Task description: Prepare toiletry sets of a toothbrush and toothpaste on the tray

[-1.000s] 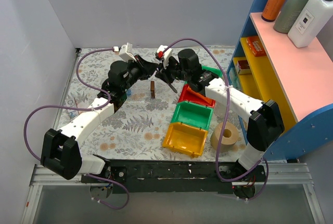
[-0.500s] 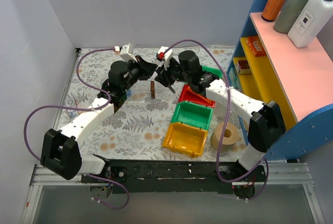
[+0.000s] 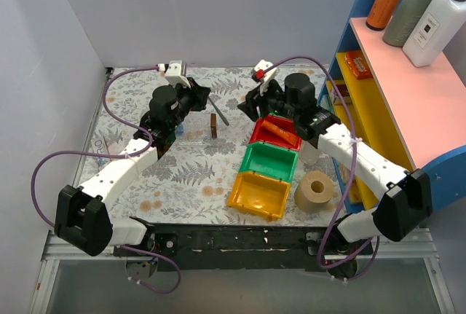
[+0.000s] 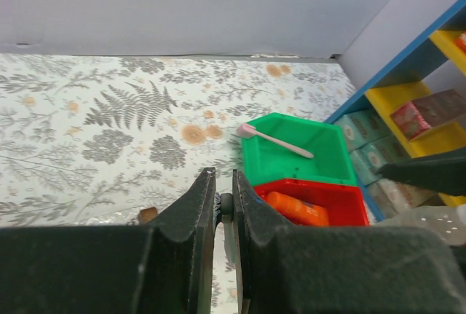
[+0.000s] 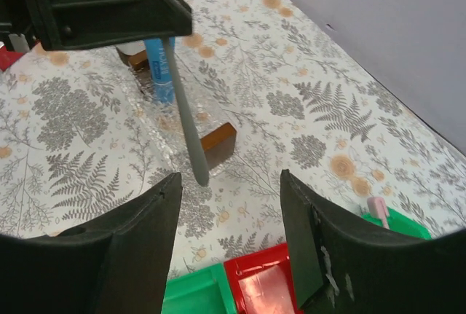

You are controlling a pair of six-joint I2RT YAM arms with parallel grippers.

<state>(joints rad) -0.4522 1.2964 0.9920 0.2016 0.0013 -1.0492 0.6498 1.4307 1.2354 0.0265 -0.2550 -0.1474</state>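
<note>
A grey toothbrush (image 5: 183,110) hangs head-up from my left gripper (image 3: 203,100), which is shut on its upper end; its handle slants down over the tray. In the left wrist view the handle (image 4: 228,210) shows pinched between the jaws of that gripper (image 4: 223,175). The clear tray (image 5: 171,135) with brown end pieces (image 5: 218,143) lies below, and the blue toothpaste (image 5: 159,72) rests in it. My right gripper (image 5: 231,179) stands wide open and empty, to the right of the toothbrush and apart from it, above the red bin (image 3: 275,130).
Red, green (image 3: 268,161) and yellow (image 3: 258,194) bins run in a row right of the tray. Another green bin (image 4: 291,157) holds a pink toothbrush (image 4: 273,140); the red one holds an orange tube (image 4: 295,208). A tape roll (image 3: 314,190) and blue shelf (image 3: 408,95) stand right.
The right gripper opened, let go of the grey toothbrush and drew back to the right. The left gripper kept hold of the toothbrush and has hardly moved.
</note>
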